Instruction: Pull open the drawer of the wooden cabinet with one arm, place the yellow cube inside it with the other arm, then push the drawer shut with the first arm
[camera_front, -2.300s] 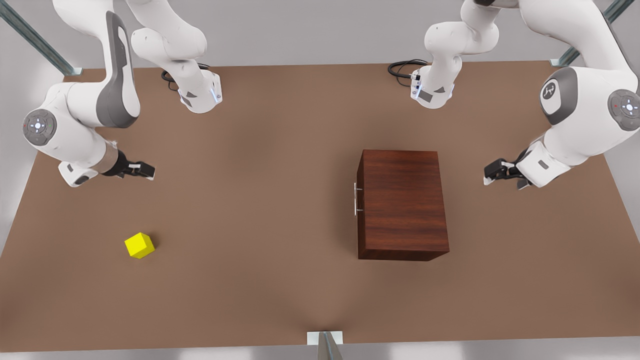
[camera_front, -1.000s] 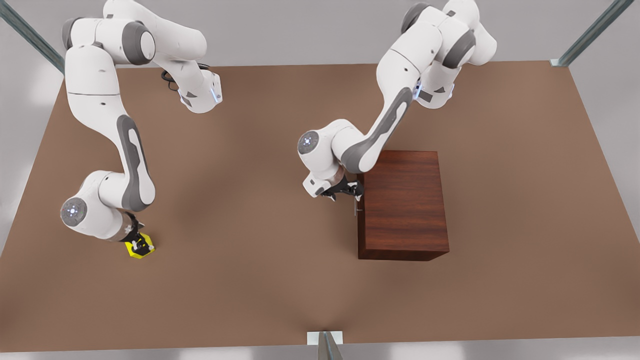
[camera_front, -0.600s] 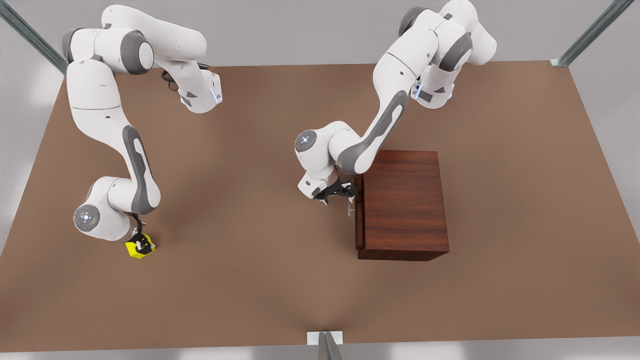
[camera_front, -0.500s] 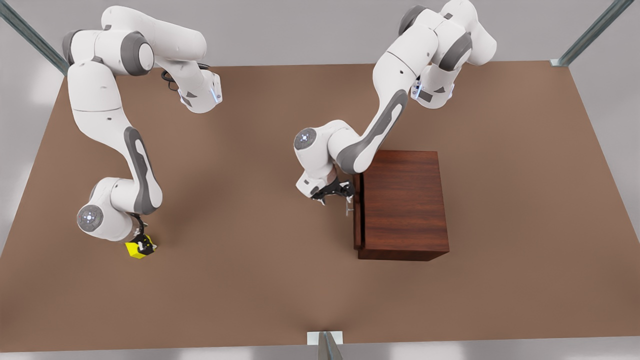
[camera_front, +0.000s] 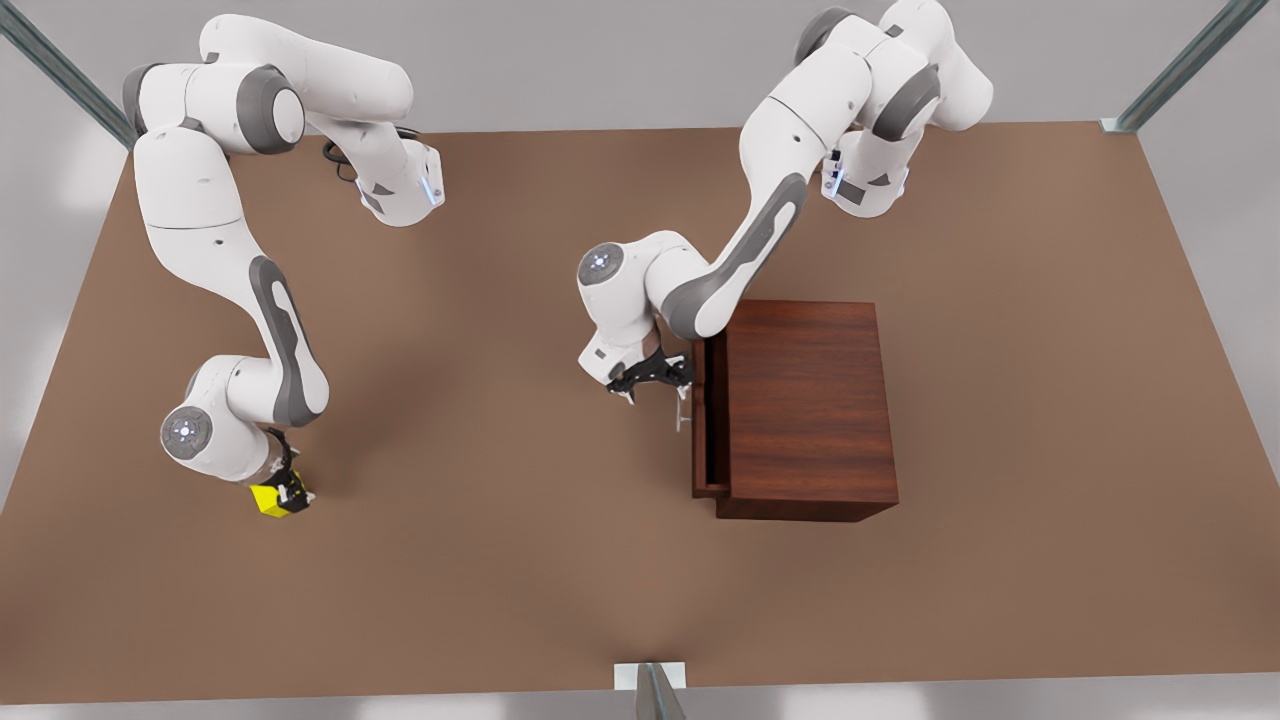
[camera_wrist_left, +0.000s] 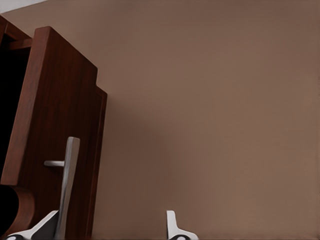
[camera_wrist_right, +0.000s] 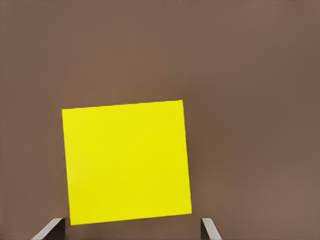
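The left hand (camera_front: 680, 383), black and two-fingered on a white jointed arm, sat at the thin silver bar handle (camera_front: 681, 409) of the dark reddish-brown wooden drawer (camera_front: 699, 420). In the left wrist view its pale fingertips (camera_wrist_left: 171, 226) stood spread, one on each side of that handle (camera_wrist_left: 67, 185), and whether they touched the bar could not be told. The drawer stood partly out of the boxy dark reddish-brown wooden cabinet (camera_front: 808, 405), a dark gap showing behind its front. Well apart from that hand, across the bare brown surface (camera_front: 480, 560), the right hand (camera_front: 290, 490) hung directly over the small bright yellow cube (camera_front: 265, 500). Its fingers (camera_wrist_right: 210, 231) were spread to either side of the cube (camera_wrist_right: 127, 161), which rested on the surface beneath it.
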